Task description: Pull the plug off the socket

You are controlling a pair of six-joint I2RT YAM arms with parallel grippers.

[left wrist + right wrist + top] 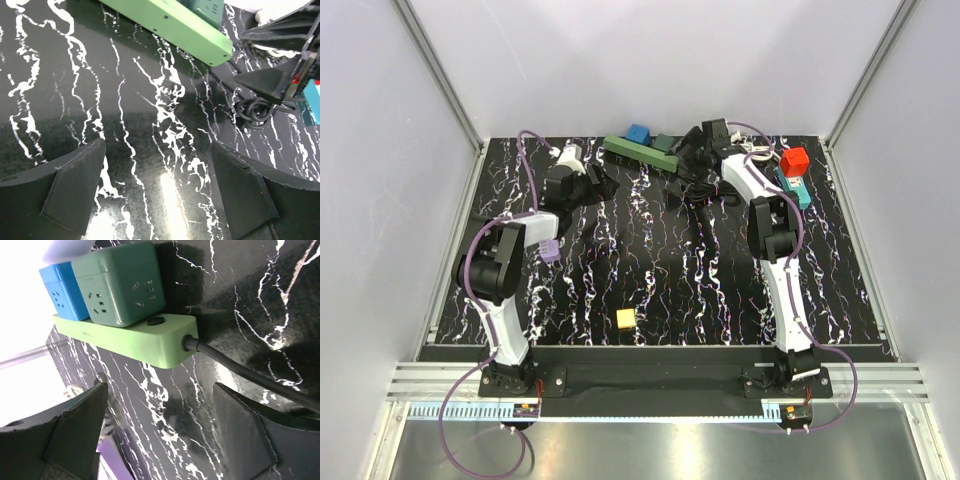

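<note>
Seen from above: green power strip (638,152) lying aslant near the middle of the worktop's (650,270) far edge, carrying a blue cube plug (638,133) and a dark green cube plug (665,143) side by side. Left gripper (603,186) near the strip's left end, right gripper (682,152) near its right end, apart from it on both sides. Also in this view: red cube (794,160) seated on a teal strip (792,188) toward the far right corner, yellow block (625,319) alone toward the near edge, small white object (570,155) toward the far left corner.

From the left wrist: fingers (65,190) spread wide over bare marbled surface, nothing between them. Strip's pale green flank ahead, plugs mostly cut off by the frame. Coiled black cable (256,107) to the right, a coil unseen from the right wrist.

From the right wrist: fingers (65,435) spread wide as well, pinching nothing. Both plugs plain here, still seated on the strip, socket holes on their faces, dark green one nearer the cable end, blue one behind it. Round black button (156,320) on the strip's top, too small to make out from overhead.
</note>
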